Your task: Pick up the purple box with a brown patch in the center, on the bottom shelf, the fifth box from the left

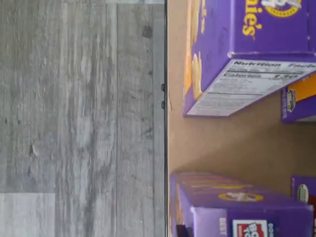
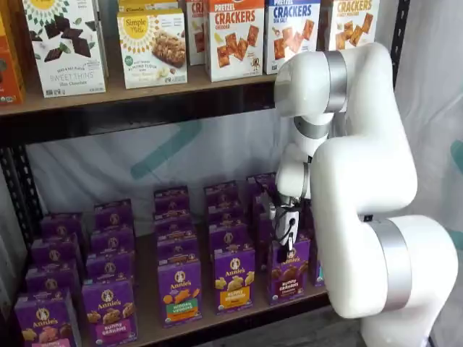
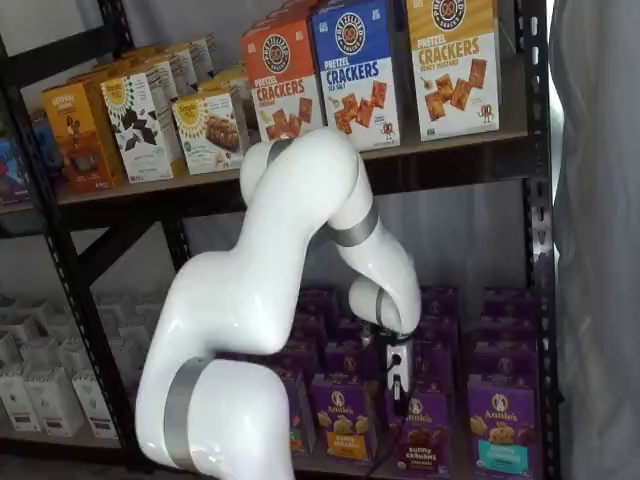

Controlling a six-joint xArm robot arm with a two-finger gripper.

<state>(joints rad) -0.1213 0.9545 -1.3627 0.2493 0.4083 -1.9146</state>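
A: So, where is the purple box (image 2: 288,272)?
B: It stands at the front of the bottom shelf (image 2: 217,323), beside the carton with the yellow band (image 2: 234,278).
A: And the gripper (image 3: 399,403)?
B: It hangs just in front of that box. Its fingers are nearly pressed together.

three cracker boxes (image 3: 360,70), one arm (image 3: 300,260)

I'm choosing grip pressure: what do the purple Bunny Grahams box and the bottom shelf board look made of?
The purple box looks like thin printed paperboard with a slight sheen, folded at crisp edges. The bottom shelf looks like matte tan pressed board with no visible grain, behind a black rail, probably painted metal.
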